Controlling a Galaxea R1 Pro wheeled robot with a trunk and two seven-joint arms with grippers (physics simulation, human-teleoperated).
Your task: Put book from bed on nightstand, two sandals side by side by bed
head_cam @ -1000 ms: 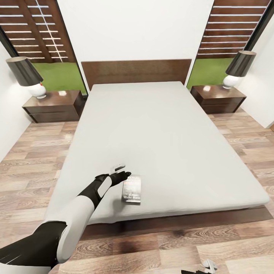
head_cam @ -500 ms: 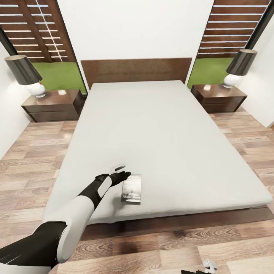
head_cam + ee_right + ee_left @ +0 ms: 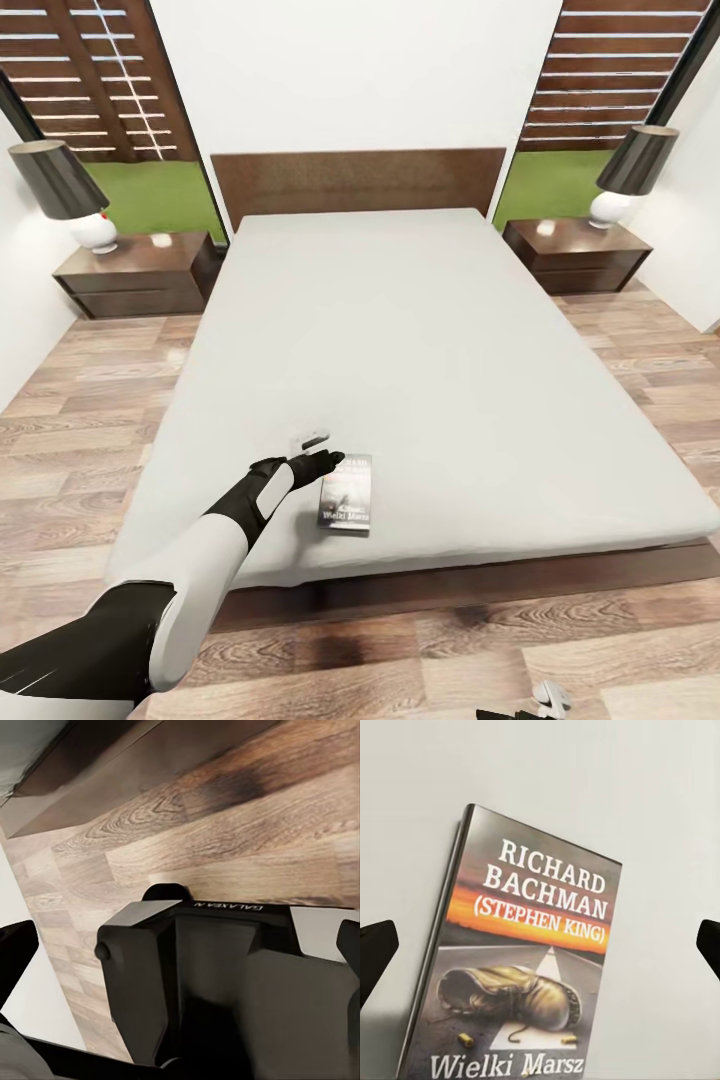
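In the head view, the book (image 3: 346, 492) lies flat on the bed (image 3: 420, 340), near its front edge and left of the middle. The left gripper (image 3: 312, 452) hovers just beside the far left corner of the book, with its fingers spread. To do the pickup well, I think the gripper should come lower and close across the narrow width of the book, because the book is thin. Both nightstands, the left nightstand (image 3: 135, 275) and the right nightstand (image 3: 578, 256), carry a lamp (image 3: 62, 190) but have free surface.

In the left wrist view, the book (image 3: 521, 967) sits between the dark fingertips (image 3: 375, 952), which stand wide apart.

In the right wrist view, the wood floor (image 3: 247, 817) and the robot's own base (image 3: 217, 975) show; the right gripper is spread.
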